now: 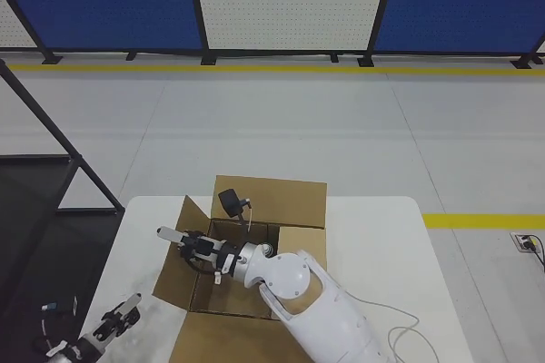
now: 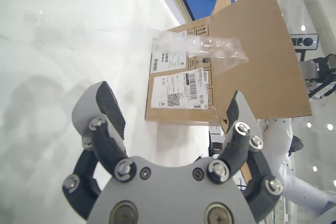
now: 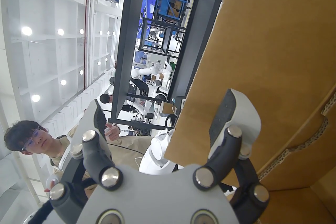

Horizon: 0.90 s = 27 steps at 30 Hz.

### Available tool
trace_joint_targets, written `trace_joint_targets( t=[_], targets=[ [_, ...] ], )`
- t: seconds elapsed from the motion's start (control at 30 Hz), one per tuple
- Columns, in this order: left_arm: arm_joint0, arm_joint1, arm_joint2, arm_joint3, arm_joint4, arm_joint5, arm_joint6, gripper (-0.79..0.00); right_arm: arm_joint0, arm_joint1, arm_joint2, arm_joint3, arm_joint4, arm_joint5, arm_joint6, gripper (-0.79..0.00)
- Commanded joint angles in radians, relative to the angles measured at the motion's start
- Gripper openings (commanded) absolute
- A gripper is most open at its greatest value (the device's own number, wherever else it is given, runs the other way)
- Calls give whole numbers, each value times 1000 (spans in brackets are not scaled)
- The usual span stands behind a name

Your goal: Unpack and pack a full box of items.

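Right arm (image 1: pixel 300 290) enters at 6 o'clock in top view and runs toward 10 o'clock. Wrist is bent, so the right gripper (image 1: pixel 173 236) points at 9 o'clock, jaws spread wide. Left arm (image 1: pixel 80 347) sits low at 7 o'clock. Left gripper (image 1: pixel 127 311) aims toward 1 o'clock, jaws likewise wide apart.

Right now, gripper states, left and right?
Left gripper: open, holding nothing.
Right gripper: open, empty, at the brown cardboard box's flap.
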Motion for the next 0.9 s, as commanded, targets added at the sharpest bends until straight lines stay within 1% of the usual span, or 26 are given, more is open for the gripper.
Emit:
trace_joint_targets(
  t=[0.0,0.1,0.27,0.37,0.47,0.67,0.77,0.87],
  targets=[
    [0,0,0,0,0,0,-1,0,-1,0,1,-1,-3,1,2,0],
    [-6,-2,16,4,-32,21,2,0,-3,-1,3,-2,-7,3,4,0],
    [-52,-3,57,27,-25,83,27,0,-4,-3,4,-2,-14,6,7,0],
    [-58,-5,72,24,-31,79,49,0,-3,-5,0,-2,-18,9,11,0],
    [-62,-6,77,24,-36,116,80,0,-1,-8,-6,3,-21,14,15,0],
    [-89,-5,121,14,62,160,109,0,4,-14,-7,14,-16,6,15,0],
    [-104,-6,134,23,50,169,119,0,5,-15,-6,16,-18,5,17,0],
    [-109,-7,131,32,21,166,134,0,2,-16,-3,14,-20,5,15,0]
  ],
)
